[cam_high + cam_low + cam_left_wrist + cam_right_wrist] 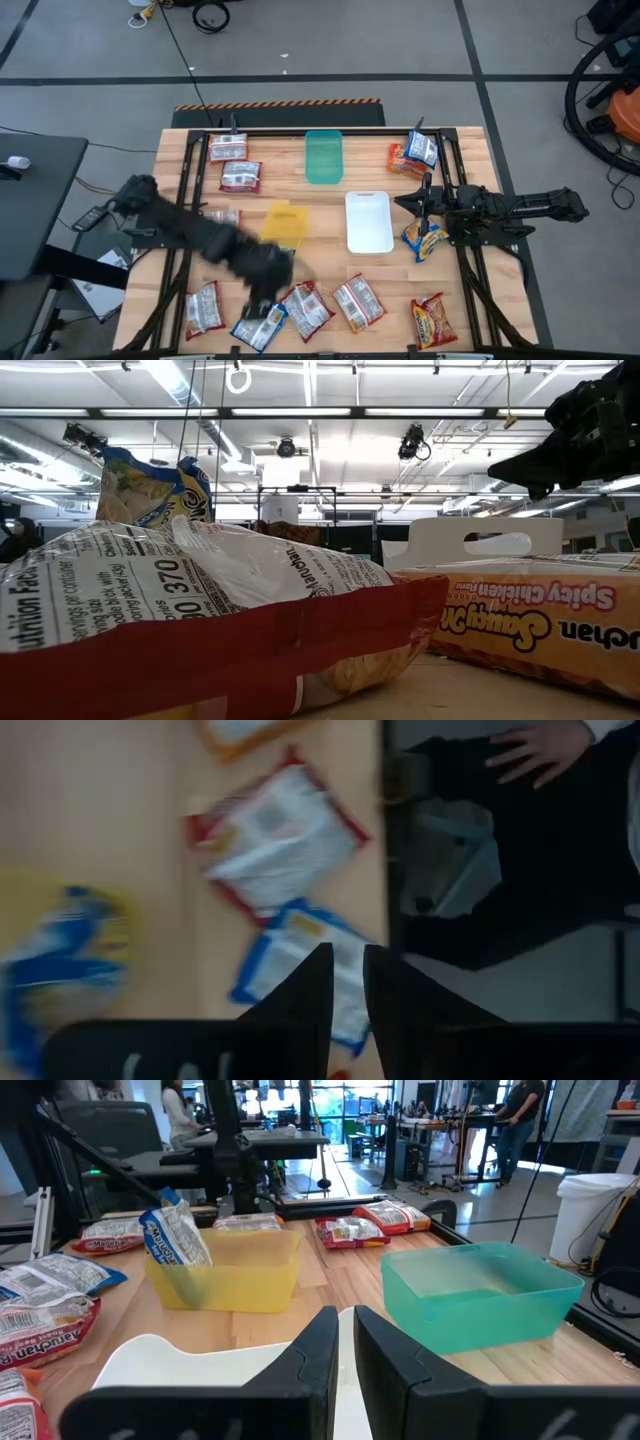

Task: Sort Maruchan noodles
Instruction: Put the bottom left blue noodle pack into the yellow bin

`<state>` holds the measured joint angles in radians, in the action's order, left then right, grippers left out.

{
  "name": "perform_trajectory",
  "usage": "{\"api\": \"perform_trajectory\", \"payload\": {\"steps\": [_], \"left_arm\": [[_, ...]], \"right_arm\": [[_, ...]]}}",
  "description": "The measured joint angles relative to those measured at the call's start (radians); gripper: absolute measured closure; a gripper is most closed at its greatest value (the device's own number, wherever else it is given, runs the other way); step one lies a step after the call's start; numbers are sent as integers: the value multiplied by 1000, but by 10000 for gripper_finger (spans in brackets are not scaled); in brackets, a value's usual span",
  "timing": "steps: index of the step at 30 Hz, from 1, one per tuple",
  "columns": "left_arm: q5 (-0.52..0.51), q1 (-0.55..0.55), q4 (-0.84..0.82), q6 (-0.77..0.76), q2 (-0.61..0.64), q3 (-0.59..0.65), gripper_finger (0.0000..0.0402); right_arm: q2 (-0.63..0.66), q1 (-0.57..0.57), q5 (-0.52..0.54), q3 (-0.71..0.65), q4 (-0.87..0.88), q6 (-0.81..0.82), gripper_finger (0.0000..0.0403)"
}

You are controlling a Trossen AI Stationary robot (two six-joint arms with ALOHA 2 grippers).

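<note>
Down at six o'clock on the table (470, 150), the left gripper (262, 300) hovers over a blue-and-white noodle packet (262, 326) — jaws nearly together, pinching nothing; right gripper (418, 200) waits likewise.

Maruchan noodles (356, 302) scattered flat on the table: three silvery red-edged packets along the near edge, one blue packet (260, 326) among them, orange packet (432, 322) near right, two red-white packets (234, 163) far left, blue-yellow packet (425, 240) right.
</note>
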<state>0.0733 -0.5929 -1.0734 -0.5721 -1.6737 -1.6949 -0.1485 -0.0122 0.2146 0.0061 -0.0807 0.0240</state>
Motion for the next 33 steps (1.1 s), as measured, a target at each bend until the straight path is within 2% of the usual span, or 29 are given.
{"api": "perform_trajectory", "payload": {"steps": [5,9,11,17,21,26,29,33], "left_arm": [[-229,-255,80,-165,-33,49,341],[-419,-407,94,-344,-67,93,323],[-470,-460,107,-410,-94,124,307],[-489,-556,224,-399,-191,173,247],[-506,-577,361,-245,-294,145,234],[-548,-584,248,-234,-402,95,233],[-556,-582,194,-267,-423,91,233],[-615,-576,139,-278,-423,89,233]], "right_arm": [[0,0,0,0,0,0,360],[0,0,0,0,1,0,360],[0,0,0,0,-1,0,360],[0,0,0,0,0,0,360],[0,0,0,0,0,0,360],[0,0,0,0,0,0,360],[0,0,0,0,0,0,360],[0,0,0,0,0,0,360]]}}
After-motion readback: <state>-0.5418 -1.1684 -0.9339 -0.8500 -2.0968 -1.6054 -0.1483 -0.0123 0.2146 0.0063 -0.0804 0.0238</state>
